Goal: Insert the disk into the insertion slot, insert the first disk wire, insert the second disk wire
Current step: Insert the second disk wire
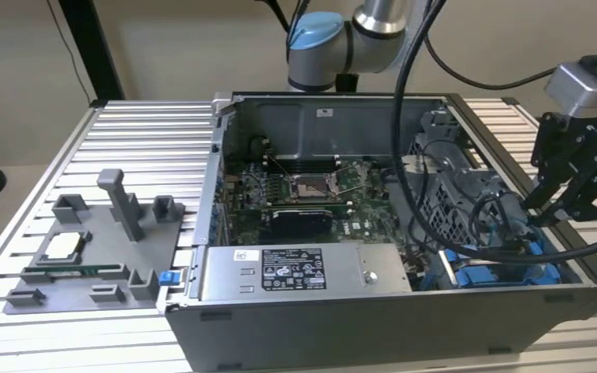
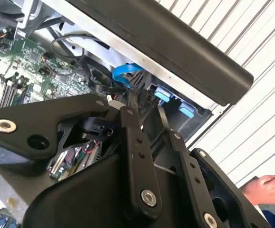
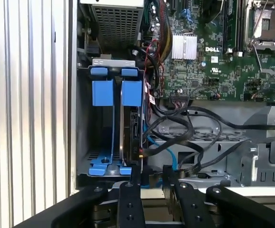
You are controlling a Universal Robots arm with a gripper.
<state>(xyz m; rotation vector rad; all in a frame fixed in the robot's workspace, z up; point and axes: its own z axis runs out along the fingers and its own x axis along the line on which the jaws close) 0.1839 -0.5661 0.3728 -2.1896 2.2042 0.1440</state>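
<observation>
The disk [image 3: 129,137] sits edge-on inside the slot [image 3: 83,123], lower right of the exterior view. The gripper [image 3: 152,175] hovers just beside it; it is open and empty. Risk: the looped black cables [image 3: 190,128] nearby could snag it and pull loose. Count: one disk, one slot, one gripper, one blue cable [image 3: 163,149], at least four blue tabs [image 3: 103,92].
</observation>
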